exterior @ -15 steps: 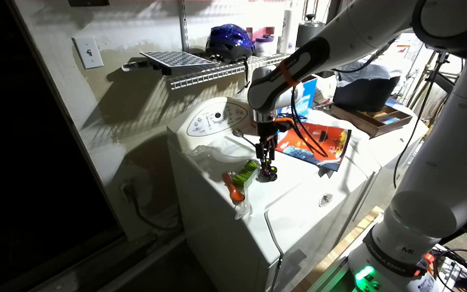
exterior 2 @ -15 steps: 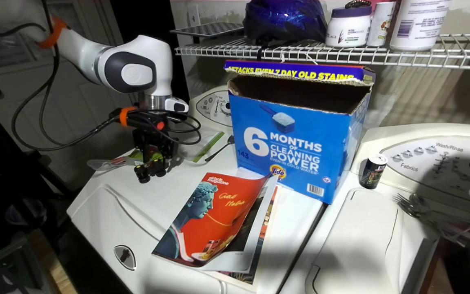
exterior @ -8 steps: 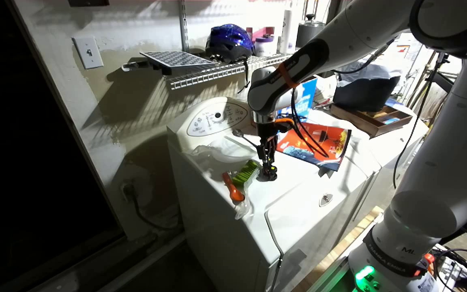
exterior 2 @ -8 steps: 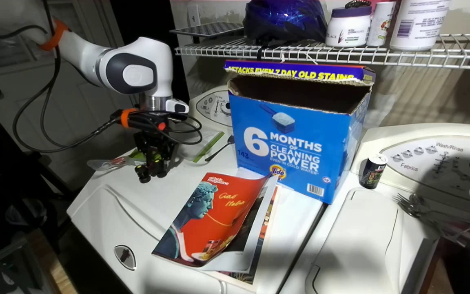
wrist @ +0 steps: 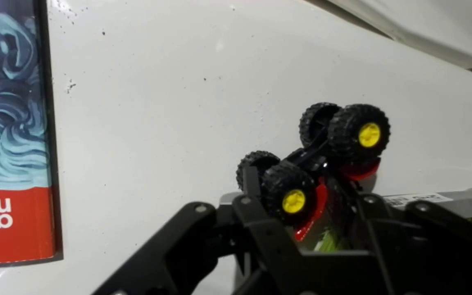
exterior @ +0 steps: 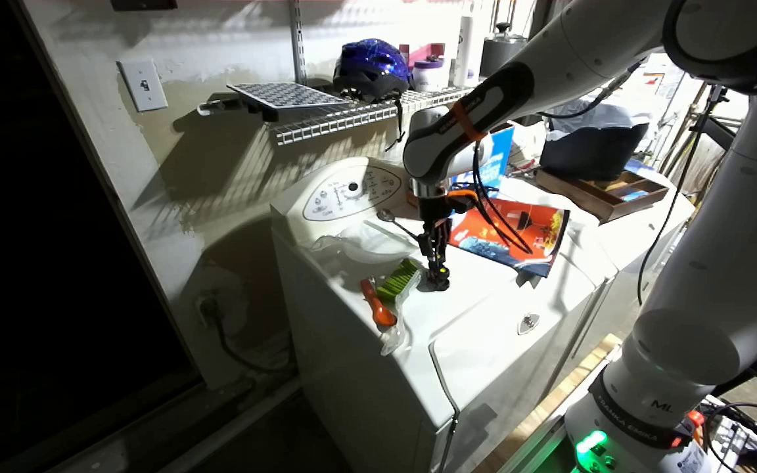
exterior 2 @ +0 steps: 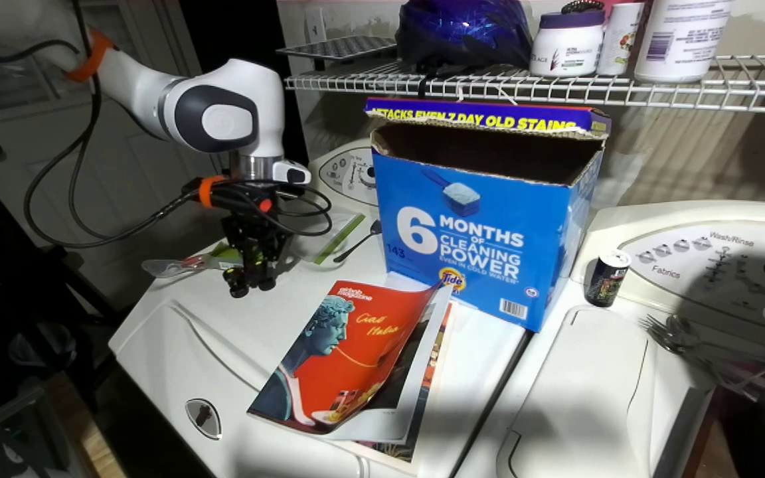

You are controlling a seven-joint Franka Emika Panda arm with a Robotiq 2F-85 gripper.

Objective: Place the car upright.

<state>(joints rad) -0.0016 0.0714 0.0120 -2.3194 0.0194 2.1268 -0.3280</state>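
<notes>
The car (wrist: 318, 157) is a small black toy with big knobbly tyres, yellow hubs and red trim. It lies over on its side, yellow hubs facing the wrist camera. In both exterior views the car (exterior: 441, 281) shows low on the washer lid, its wheels (exterior 2: 240, 290) just beneath the fingers. My gripper (wrist: 295, 180) is shut on it: one finger presses at the tyre side, the opposite one at the red body side. From outside, the gripper (exterior 2: 250, 260) points straight down. Whether the car still touches the lid I cannot tell.
Close beside the car lies a green-bristled brush (exterior: 398, 281), then an orange spoon-shaped piece (exterior: 379, 305) and clear plastic (exterior: 359, 248). A red magazine (exterior 2: 356, 352) and a blue detergent box (exterior 2: 469, 232) stand on the other side. A dark spoon (exterior 2: 359, 240) lies behind.
My gripper's fingers have closed in on the car. Gripper and car have shifted slightly to the right in both exterior views.
</notes>
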